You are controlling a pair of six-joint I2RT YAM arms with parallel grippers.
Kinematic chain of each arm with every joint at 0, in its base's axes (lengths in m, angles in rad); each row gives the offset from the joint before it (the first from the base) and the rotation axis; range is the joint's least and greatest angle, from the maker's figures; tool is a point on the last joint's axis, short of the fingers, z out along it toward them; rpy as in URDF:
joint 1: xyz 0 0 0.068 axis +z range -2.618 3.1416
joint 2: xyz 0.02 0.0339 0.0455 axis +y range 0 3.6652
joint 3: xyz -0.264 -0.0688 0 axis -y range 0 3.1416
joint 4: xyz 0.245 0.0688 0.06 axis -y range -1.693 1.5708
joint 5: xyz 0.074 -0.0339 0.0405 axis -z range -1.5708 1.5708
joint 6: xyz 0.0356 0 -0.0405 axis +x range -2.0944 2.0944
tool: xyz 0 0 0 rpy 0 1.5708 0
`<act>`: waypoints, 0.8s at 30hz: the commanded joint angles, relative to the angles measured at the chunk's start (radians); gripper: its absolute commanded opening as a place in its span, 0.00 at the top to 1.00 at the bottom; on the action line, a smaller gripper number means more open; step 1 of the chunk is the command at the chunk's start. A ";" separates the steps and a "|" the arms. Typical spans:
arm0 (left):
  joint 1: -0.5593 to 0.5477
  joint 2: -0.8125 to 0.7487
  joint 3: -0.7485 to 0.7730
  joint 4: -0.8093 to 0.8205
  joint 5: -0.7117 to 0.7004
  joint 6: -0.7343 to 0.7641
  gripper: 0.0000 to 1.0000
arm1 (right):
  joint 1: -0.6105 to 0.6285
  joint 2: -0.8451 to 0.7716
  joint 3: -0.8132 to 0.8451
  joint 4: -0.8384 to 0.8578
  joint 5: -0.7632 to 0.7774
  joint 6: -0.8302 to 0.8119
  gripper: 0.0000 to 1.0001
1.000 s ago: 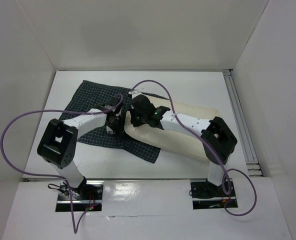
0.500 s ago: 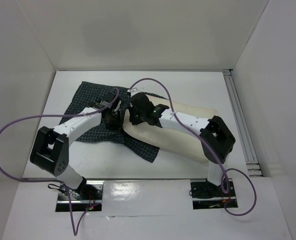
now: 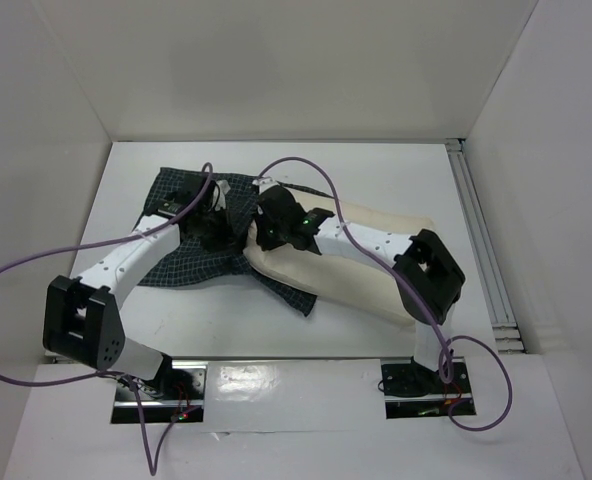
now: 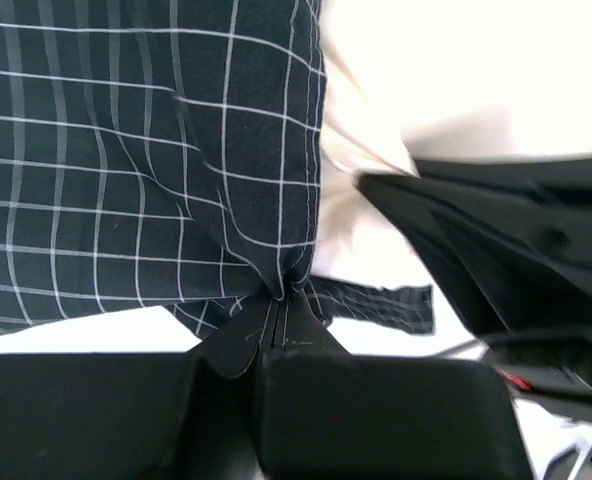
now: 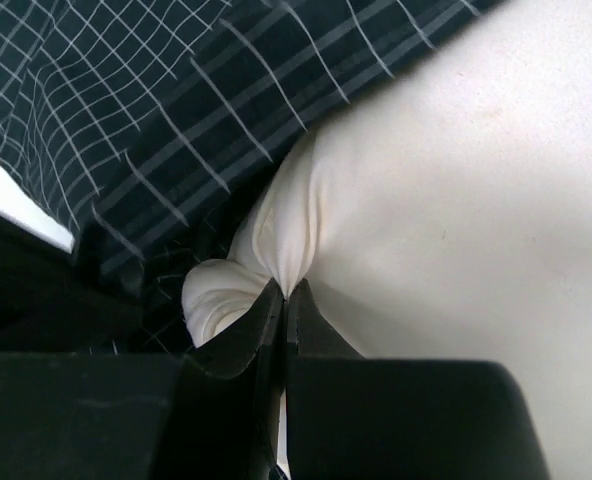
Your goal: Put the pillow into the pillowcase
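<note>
The dark checked pillowcase (image 3: 191, 258) lies crumpled on the white table, left of centre. The cream pillow (image 3: 351, 285) lies slantwise to its right, its left end over the cloth. My left gripper (image 3: 219, 222) is shut on a bunched fold of the pillowcase (image 4: 176, 180), lifted off the table; in the left wrist view the cloth is pinched at the fingertips (image 4: 281, 295). My right gripper (image 3: 261, 238) is shut on a pinch of the pillow (image 5: 456, 210) at its left end, close beside the left gripper. The pillowcase (image 5: 176, 110) fills the upper left of the right wrist view.
White walls (image 3: 296, 70) enclose the table on three sides. A metal rail (image 3: 481, 240) runs along the right edge. Purple cables (image 3: 306, 172) loop over both arms. The right arm (image 4: 516, 230) shows dark in the left wrist view.
My left gripper has shut on the pillowcase and moved almost straight up, drawing the cloth with it. The right gripper has shifted slightly left with the pillow's end.
</note>
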 commanded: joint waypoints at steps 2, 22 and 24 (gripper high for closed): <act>-0.003 -0.050 -0.001 0.016 0.133 0.057 1.00 | 0.001 0.034 0.116 0.093 -0.041 0.030 1.00; -0.003 -0.056 0.011 -0.091 0.066 0.134 0.30 | -0.045 -0.300 -0.203 0.165 0.025 0.140 0.15; -0.003 -0.056 0.057 -0.101 0.047 0.134 0.26 | -0.073 -0.360 -0.262 0.136 0.053 0.140 0.15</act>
